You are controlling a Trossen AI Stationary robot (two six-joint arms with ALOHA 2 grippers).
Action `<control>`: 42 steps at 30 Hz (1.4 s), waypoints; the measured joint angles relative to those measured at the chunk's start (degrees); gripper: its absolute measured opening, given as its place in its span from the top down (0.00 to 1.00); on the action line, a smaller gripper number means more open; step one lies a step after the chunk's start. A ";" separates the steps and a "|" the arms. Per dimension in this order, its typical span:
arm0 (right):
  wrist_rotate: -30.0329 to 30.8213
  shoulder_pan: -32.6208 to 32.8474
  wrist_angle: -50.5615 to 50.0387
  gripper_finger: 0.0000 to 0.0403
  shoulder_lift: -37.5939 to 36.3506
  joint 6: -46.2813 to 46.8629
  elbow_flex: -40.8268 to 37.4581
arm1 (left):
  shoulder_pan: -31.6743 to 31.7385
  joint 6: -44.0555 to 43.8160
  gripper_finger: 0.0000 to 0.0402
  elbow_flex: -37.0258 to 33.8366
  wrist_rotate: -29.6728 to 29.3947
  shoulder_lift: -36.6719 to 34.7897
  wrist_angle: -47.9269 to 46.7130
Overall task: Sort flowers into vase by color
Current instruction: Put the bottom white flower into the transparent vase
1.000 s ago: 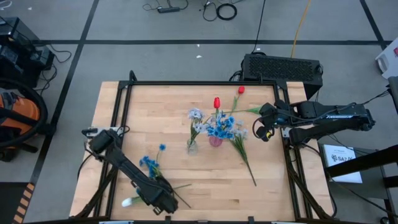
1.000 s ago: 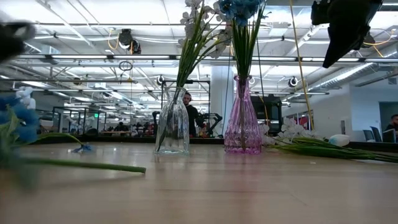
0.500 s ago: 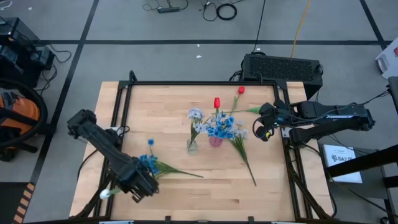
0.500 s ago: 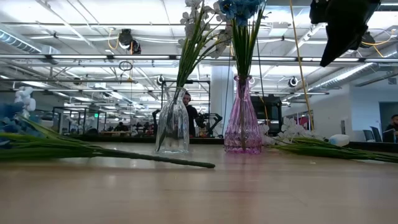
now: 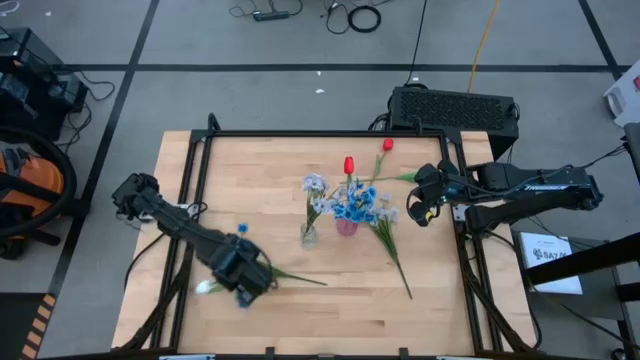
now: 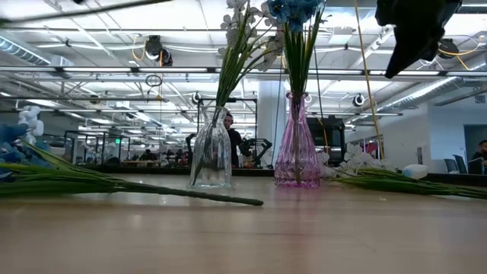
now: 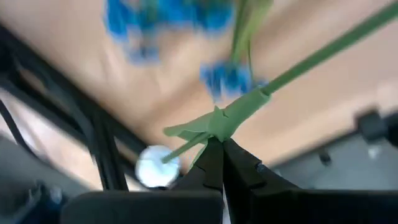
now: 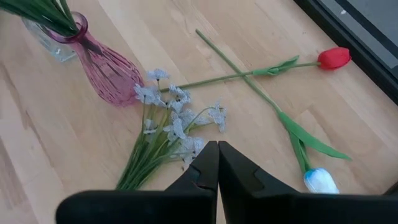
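Observation:
My left gripper (image 5: 243,275) (image 7: 222,146) is over the table's near-left part, shut on a white tulip whose bud (image 5: 205,288) (image 7: 152,167) sticks out to the left. Under it a blue spray (image 5: 240,232) (image 6: 46,179) lies flat on the table. A clear vase (image 5: 308,235) (image 6: 211,160) holds a lavender-white spray. A pink vase (image 5: 346,226) (image 8: 106,68) holds blue flowers and a red tulip. Another red tulip, a lavender-white spray (image 5: 385,235) (image 8: 168,134) and another white bud (image 8: 320,180) lie on the table. My right gripper (image 5: 410,212) (image 8: 217,149) hovers shut above the table's right side. My left gripper pinches the white tulip's green stem at its leaf joint (image 7: 233,118), a short way from the bud, between the ends of its two fingers. The fingers lie across the stem. The tulip is lifted off the table, its stem (image 6: 76,9) showing high in the low view.
A black frame rail (image 5: 190,200) runs along the table's left side and another (image 5: 470,260) along the right. Bare wood (image 5: 340,310) lies along the near edge. A black box (image 5: 455,105) sits beyond the far right corner.
My left gripper has carried the white tulip from the table's near edge first leftward, then toward the far edge and up. The blue spray has slid and turned on the table and now lies still. My right gripper has hardly moved.

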 joint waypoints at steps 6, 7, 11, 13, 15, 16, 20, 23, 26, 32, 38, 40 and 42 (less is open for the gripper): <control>0.00 -0.01 0.21 1.00 0.01 0.10 0.00 | 4.06 16.55 1.00 -0.02 -14.31 1.90 0.13; 0.00 0.00 0.22 1.00 0.01 0.12 0.00 | 4.52 20.98 1.00 -0.01 -16.49 2.62 0.17; -0.02 0.01 0.21 1.00 0.01 0.64 0.00 | 5.82 40.79 1.00 -0.02 -24.42 5.40 0.33; -0.02 0.01 0.21 1.00 0.01 1.75 0.00 | 5.86 50.93 1.00 -0.02 -30.03 6.71 0.31; -0.02 -0.01 0.21 1.00 0.01 2.69 0.00 | 6.04 60.25 1.00 -0.02 -36.98 8.13 0.33; -0.02 0.01 0.21 1.00 0.01 3.17 0.00 | 6.13 63.70 1.00 -0.02 -40.48 8.74 0.32; -0.02 0.00 0.21 1.00 0.01 6.08 0.00 | 7.20 71.61 0.99 -0.02 -52.56 10.39 1.37; -0.02 -0.01 0.21 1.00 0.01 8.41 0.00 | 8.61 75.15 0.95 -0.04 -52.96 10.53 3.33; -0.02 0.00 0.21 1.00 0.03 9.62 0.00 | 9.88 74.86 0.90 -0.03 -50.59 10.27 3.97; -0.02 0.00 0.19 1.00 0.03 11.31 0.00 | 11.06 74.85 0.77 -0.04 -46.73 10.11 4.30; 1.10 -0.01 0.21 1.00 0.03 11.37 0.00 | 11.02 69.10 0.68 -0.04 -44.90 10.09 3.25; 1.25 -0.01 0.19 1.00 0.03 11.72 0.00 | 11.02 58.81 0.68 -0.04 -43.76 10.09 0.87; 1.29 0.00 0.19 1.00 0.03 11.76 0.00 | 11.02 45.51 0.68 -0.04 -42.67 10.09 -0.86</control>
